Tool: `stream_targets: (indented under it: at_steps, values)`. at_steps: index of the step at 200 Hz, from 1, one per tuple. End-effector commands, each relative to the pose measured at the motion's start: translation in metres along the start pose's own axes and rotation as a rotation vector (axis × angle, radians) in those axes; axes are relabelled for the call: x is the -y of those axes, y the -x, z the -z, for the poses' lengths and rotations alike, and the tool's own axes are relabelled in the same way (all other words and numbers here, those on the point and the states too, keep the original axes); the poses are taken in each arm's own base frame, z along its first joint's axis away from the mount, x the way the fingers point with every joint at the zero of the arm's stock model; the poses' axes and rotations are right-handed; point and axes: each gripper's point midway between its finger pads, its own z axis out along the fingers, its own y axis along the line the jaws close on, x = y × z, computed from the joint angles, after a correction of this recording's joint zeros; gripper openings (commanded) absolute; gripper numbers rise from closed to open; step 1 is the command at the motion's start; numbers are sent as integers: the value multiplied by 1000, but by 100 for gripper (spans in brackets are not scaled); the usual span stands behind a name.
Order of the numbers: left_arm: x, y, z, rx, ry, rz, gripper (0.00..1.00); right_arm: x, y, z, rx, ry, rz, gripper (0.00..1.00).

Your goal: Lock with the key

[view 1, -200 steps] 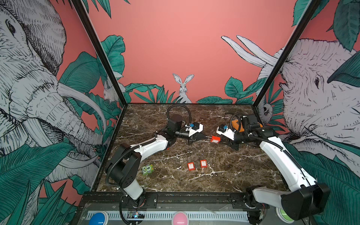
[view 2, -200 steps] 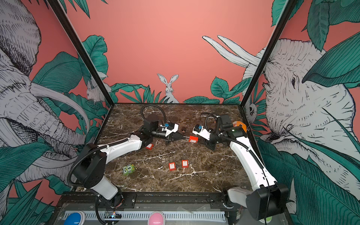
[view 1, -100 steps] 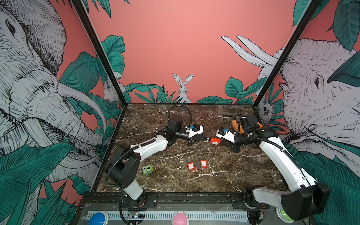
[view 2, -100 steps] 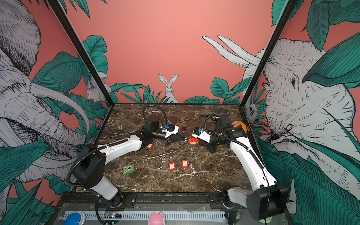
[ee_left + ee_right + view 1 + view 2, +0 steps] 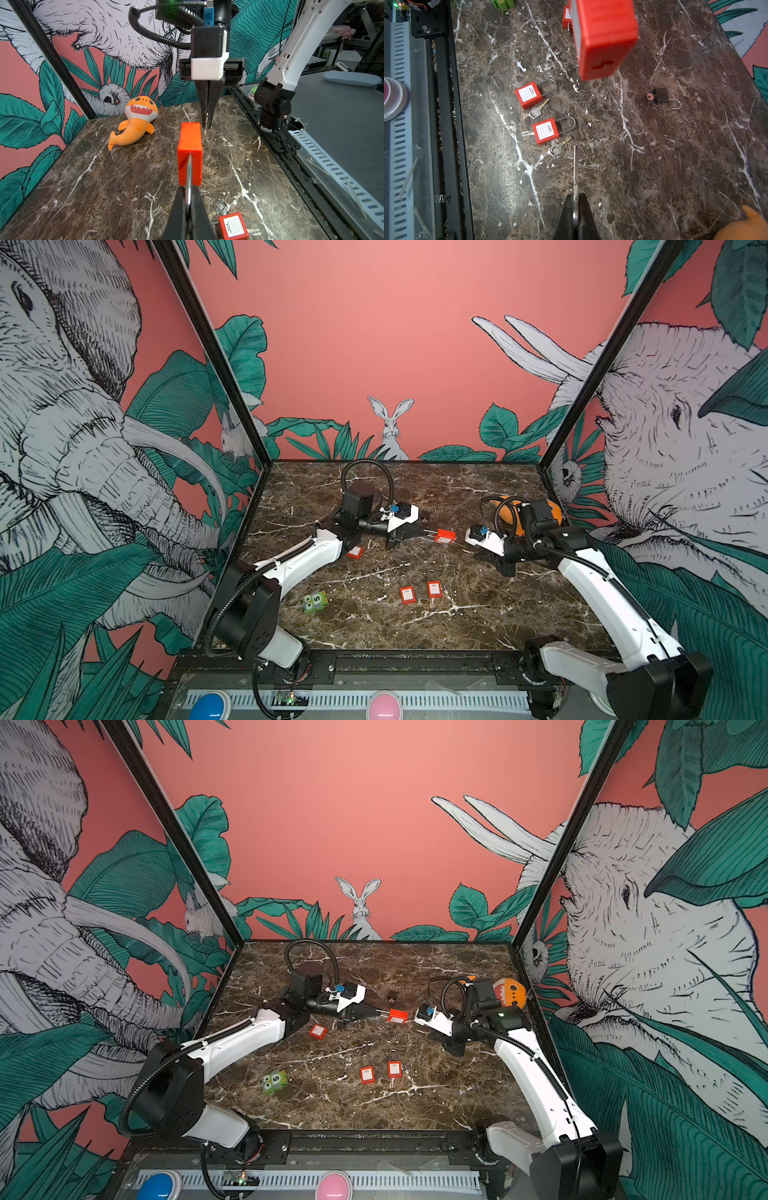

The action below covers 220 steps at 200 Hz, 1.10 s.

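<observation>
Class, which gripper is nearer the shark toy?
Right. The right gripper, holding the key, is close by, left of the shark toy; the left gripper, holding the padlock, is farther left.

- Four red padlocks: the lifted red padlock [image 5: 444,536], one padlock more to the left [image 5: 354,552], and two padlocks side by side near the front [image 5: 407,595] [image 5: 434,589].
- One small dark padlock [image 5: 661,96].
- Five keys: three silver keys lying loose [image 5: 536,110] [image 5: 557,148] [image 5: 221,206], the held key [image 5: 575,166], and one pink-headed key [image 5: 650,96].
- One orange shark plush [image 5: 137,122].
- One green number block [image 5: 315,601].
- Three round buttons: a blue button [image 5: 210,707], a pink button [image 5: 382,706], a green button [image 5: 254,91].
</observation>
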Motion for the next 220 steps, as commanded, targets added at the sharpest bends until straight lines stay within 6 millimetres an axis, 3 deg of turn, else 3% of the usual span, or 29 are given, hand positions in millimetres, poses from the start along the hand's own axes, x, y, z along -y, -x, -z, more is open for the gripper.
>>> stream_targets:
  at_steps: [1, 82, 141, 220]
  values:
    - [11, 1, 10, -34, -11, -17, 0, 16, 1, 1, 5, -80, -16, 0]
    - [64, -52, 63, -589, -187, 242, 0, 64, -2, -2, 70, -345, -335, 0]
    - [98, -92, 87, -826, -252, 420, 0, 69, -6, -11, 86, -455, -436, 0]
    - [124, -149, 93, -1070, -406, 475, 0, 57, -15, -22, 105, -456, -469, 0]
